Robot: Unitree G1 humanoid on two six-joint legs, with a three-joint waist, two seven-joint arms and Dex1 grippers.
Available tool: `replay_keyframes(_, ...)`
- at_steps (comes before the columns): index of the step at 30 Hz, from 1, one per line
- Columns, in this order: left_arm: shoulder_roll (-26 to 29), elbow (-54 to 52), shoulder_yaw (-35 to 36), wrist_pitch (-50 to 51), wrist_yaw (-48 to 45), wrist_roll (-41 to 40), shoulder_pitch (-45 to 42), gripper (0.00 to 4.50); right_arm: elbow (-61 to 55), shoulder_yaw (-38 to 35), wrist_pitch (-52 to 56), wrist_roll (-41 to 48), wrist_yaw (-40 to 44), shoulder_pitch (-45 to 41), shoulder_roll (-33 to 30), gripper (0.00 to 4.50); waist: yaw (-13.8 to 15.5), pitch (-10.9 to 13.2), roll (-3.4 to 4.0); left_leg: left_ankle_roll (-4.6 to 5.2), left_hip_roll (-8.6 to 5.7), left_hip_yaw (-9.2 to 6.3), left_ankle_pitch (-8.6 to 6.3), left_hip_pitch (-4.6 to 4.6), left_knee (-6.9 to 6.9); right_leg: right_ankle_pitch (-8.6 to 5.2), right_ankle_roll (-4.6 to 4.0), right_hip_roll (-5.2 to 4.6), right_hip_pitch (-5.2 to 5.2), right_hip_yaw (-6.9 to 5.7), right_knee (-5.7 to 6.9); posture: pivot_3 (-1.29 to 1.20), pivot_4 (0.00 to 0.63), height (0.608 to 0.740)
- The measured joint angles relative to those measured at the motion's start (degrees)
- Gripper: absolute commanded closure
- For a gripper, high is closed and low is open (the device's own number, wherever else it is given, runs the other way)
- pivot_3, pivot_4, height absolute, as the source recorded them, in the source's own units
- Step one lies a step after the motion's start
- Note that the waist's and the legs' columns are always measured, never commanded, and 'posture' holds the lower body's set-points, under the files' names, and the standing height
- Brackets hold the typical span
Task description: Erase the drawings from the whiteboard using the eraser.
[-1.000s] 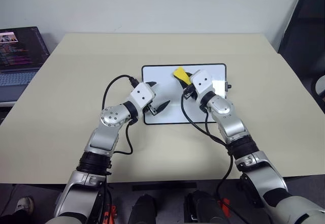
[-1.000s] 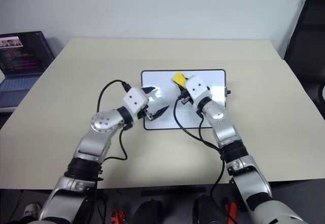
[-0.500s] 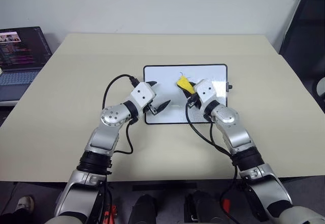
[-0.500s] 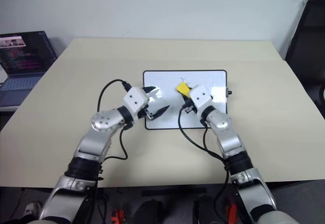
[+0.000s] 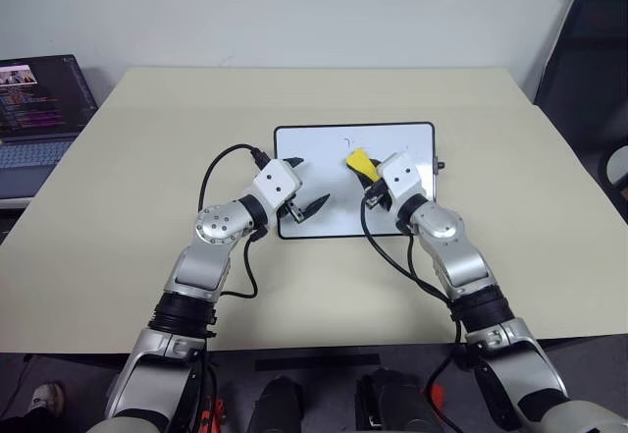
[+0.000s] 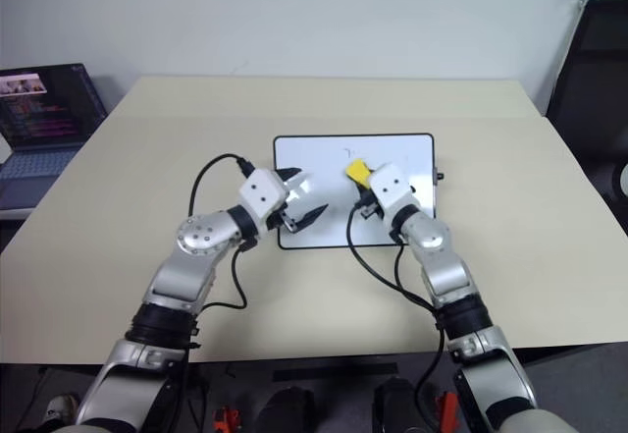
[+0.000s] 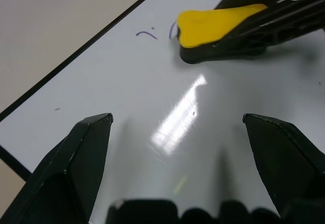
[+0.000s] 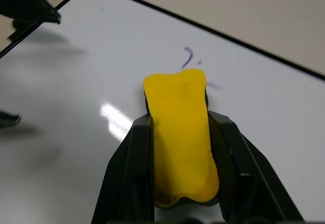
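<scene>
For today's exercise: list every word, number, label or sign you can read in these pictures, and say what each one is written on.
Nothing can be read with certainty.
Whiteboard: the drawings are thin purple stroke fragments beside the eraser, not legible as any digit.
Laptop screen: lines of coloured text, too small to read.

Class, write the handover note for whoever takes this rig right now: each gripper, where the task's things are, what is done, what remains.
Right gripper: shut on the eraser, yellow block resting on the whiteboard.
Left gripper: open, over the board's left part, holding nothing.
Done: most of the board looks clean.
Left: faint drawings just beyond the eraser's tip, near the board's far edge; wipe those next.
</scene>
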Motion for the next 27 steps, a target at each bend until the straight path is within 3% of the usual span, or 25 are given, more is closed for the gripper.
replay_keyframes(15, 0.01, 0.11, 0.00, -0.01, 0.05, 0.01, -0.01, 0.00, 9.31, 0.26, -4.75, -0.40, -2.10, -6.84, 3.89, 3.38, 0.02, 0.01, 0.01, 0.00, 0.01, 0.03, 0.00, -0.19, -0.06, 0.08, -0.15, -0.01, -0.17, 0.03, -0.05, 0.00, 0.150, 0.740)
replay_keyframes(27, 0.01, 0.07, 0.00, 0.20, 0.01, -0.01, 0.00, 0.00, 3.11, -0.06, -1.79, -2.08, -2.00, -1.92, -1.46, 3.38, 0.39, 0.00, 0.00, 0.00, -0.03, -0.02, 0.00, 0.00, 0.04, 0.01, 0.00, -0.05, 0.07, -0.02, -0.02, 0.00, 0.150, 0.740)
